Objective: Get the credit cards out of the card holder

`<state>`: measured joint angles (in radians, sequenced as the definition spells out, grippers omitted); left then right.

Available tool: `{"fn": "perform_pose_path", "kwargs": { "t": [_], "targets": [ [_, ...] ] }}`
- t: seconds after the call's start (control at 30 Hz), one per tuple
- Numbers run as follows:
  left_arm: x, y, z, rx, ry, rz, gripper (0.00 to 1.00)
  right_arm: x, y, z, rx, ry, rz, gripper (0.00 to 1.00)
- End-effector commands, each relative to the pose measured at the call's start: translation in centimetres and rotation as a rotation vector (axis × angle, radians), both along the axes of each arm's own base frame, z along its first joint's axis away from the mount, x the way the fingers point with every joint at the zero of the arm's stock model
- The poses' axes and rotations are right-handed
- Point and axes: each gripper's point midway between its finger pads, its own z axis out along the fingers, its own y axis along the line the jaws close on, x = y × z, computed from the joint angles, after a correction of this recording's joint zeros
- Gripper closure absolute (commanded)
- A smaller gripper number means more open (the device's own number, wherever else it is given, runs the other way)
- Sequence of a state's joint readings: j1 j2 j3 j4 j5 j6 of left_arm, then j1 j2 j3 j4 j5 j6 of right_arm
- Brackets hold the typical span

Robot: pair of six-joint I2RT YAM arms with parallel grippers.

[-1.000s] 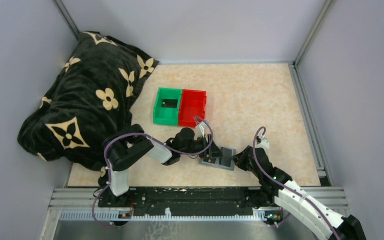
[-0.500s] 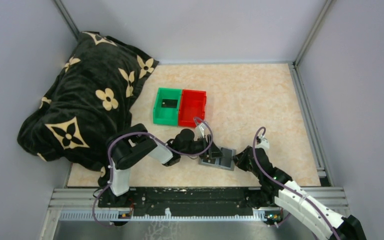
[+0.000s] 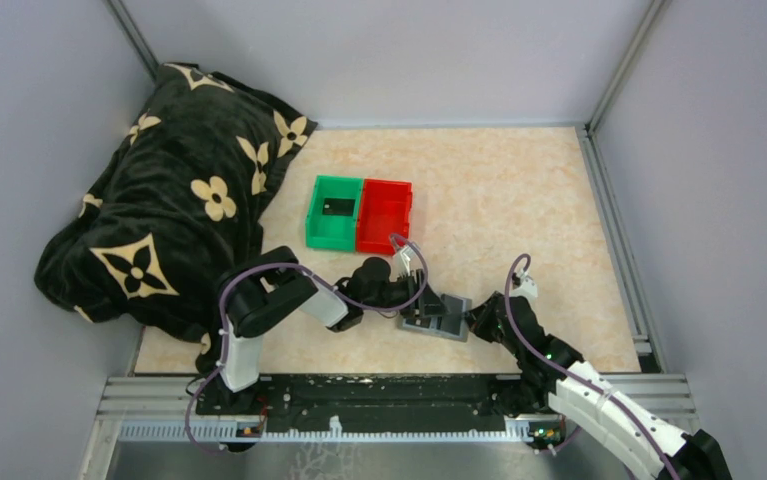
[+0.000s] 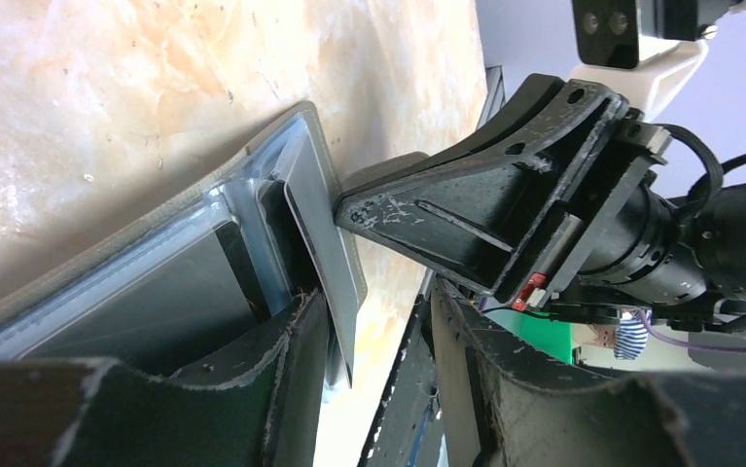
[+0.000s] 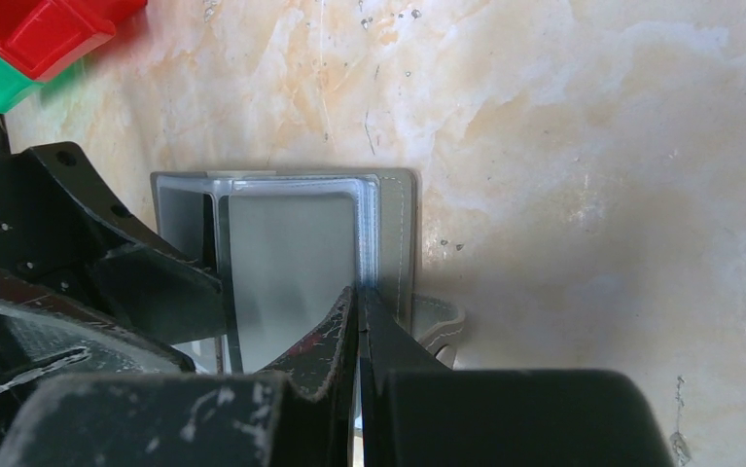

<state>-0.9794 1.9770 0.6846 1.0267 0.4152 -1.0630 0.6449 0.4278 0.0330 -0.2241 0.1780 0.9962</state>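
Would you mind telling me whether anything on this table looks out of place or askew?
A black flower-patterned blanket lies heaped over the table's far-left corner, odd beside small items. In the open card holder, what looks like a grey card stands tilted up from its slot instead of lying flat.

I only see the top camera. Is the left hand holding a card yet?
Observer: Not yet. The left wrist view shows a grey card standing up out of the card holder, between the fingers of the left hand. There is a gap on one side.
Operator: What's the other hand doing?
Observer: The right wrist view shows the right hand shut, with its tips on the holder's edge.
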Motion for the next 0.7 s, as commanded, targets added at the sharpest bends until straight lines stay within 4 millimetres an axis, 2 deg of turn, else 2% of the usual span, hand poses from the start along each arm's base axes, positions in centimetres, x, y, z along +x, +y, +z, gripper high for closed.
{"fn": "perform_pose_path", "kwargs": {
  "t": [0.0,0.33,0.57,0.67],
  "targets": [
    [-0.63,-0.97,0.44,-0.005,-0.007,-0.045,0.51,-1.65,0.07,-1.93,-0.019,0.076,0.048,1.00],
    [-0.73,-1.77,-0.14,0.004,0.009,-0.062,0.52,-1.63,0.10,-1.91,-0.019,0.075,0.050,1.00],
    [-1.10,-1.71,-0.06,-0.010,0.034,-0.069,0.66,-1.65,0.10,-1.91,-0.015,0.078,0.045,1.00],
    [-0.93,-1.24,0.25,-0.012,0.029,-0.061,0.67,-1.63,0.04,-1.88,-0.012,0.082,0.036,1.00]
  ]
}}
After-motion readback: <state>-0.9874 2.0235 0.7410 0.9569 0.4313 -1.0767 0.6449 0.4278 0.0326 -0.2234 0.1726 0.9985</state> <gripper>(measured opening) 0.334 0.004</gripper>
